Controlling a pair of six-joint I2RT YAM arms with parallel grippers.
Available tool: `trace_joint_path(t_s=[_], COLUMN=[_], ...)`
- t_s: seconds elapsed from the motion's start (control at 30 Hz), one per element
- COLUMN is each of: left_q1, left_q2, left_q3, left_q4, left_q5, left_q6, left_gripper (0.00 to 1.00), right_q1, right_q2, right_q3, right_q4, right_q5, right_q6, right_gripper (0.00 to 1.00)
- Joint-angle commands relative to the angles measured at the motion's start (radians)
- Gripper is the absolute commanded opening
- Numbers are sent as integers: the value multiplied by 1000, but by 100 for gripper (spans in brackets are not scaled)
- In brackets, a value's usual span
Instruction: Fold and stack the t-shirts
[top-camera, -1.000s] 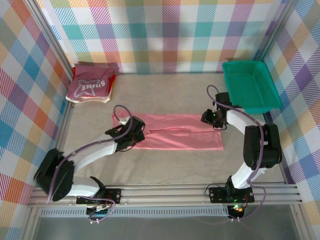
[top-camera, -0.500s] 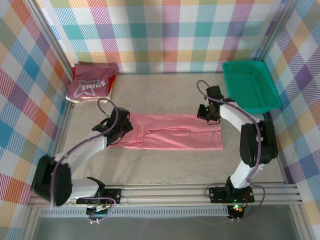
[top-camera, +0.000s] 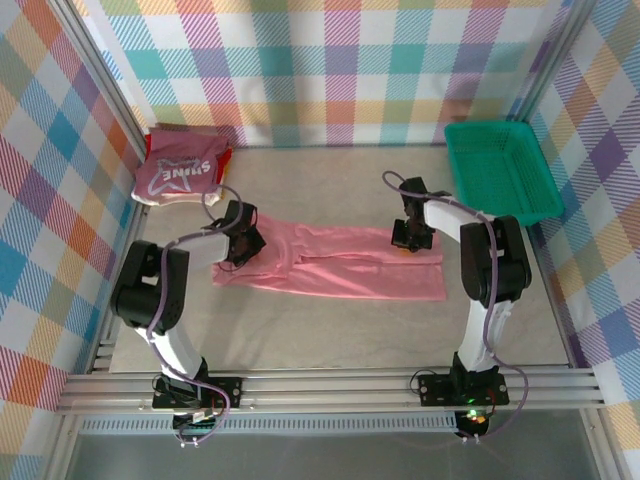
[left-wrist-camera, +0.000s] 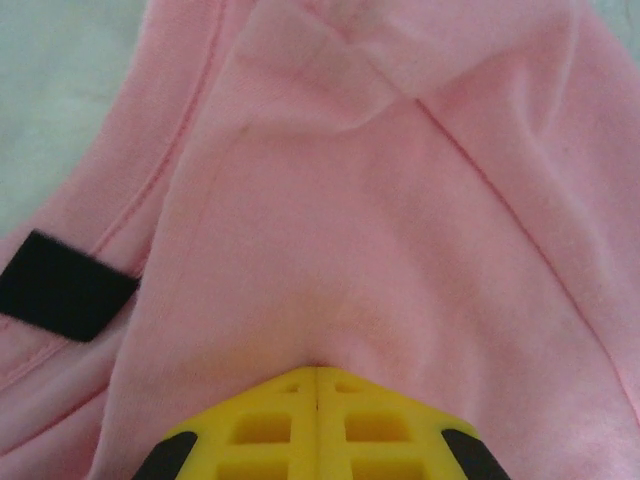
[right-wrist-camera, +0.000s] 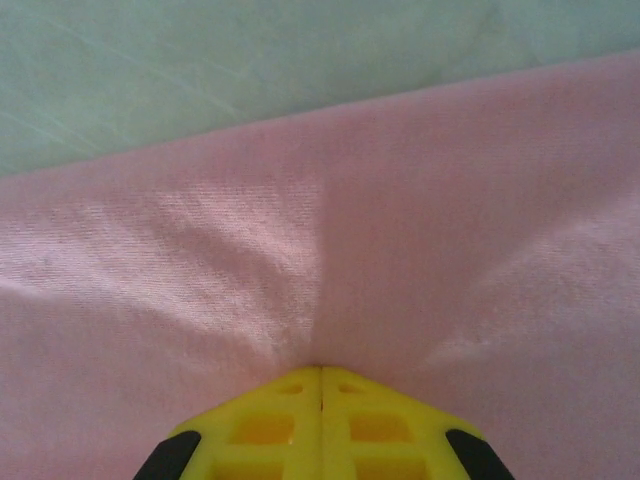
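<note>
Top external view, from the left: a stack of folded t-shirts is seen in the far left corner of the table (top-camera: 330, 330). It is topped by the dark pink t-shirt (top-camera: 178, 174) with white lettering. An edge of the cream t-shirt (top-camera: 195, 200) is seen under its near side, and an edge of the red t-shirt (top-camera: 226, 159) along its right side.

Just to the right of the stack and nearer, the left gripper (top-camera: 243, 246) is lowered onto the left end of the salmon-pink t-shirt (top-camera: 340, 272). This shirt is laid out as a long band across the middle of the table, with a lengthwise fold line along it. At the far right corner of the band, the right gripper (top-camera: 404, 240) is set down on the cloth. The green basket (top-camera: 500, 172) is placed at the far right, apart from the shirt.

From the left wrist, the yellow fingers of the left gripper (left-wrist-camera: 316, 372) are seen pressed together, with the salmon-pink t-shirt (left-wrist-camera: 400, 230) pinched at their tips. A black tag (left-wrist-camera: 62, 286) is sewn on the cloth at the left.

From the right wrist, the right gripper (right-wrist-camera: 320, 370) is likewise closed, and the salmon-pink t-shirt (right-wrist-camera: 450, 250) is puckered into the seam between its fingers. The bare table (right-wrist-camera: 250, 70) is visible beyond the cloth's edge.
</note>
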Motion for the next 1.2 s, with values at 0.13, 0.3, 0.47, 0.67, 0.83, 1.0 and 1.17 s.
trace_joint_path(t_s=[0.13,0.3,0.47,0.67,0.83,1.0,1.17], left_q1=[6,-23,-90,-106,-92,-51,-65], left_q2=[271,504,801,1036,866,349,77], left_q3=[296,693,1272,1772,1672,954,539], left_q4=[-57,-192,-376,-447,-514,-166,-69], left_q5=[84,126,143,222,138,39,10], left_q6=[77,148,247,261,332,304,233], left_gripper=[0,0,0,0,0,0,0], right_q1=[18,103,263,444,438,381,357], right_q2=[-113,-209,-289,-329,-407,-466,-369], right_q3=[-225,-341,-446,-451,-396,-335,-182], right_q4=[-48,-58,-14,85,42,15,9], right_q5=[-53,-107,-218,-272,-169,-121,-125], right_q6=[86,145,245,311,294,225,105], right_gripper=[0,2,3,5,6,10,11])
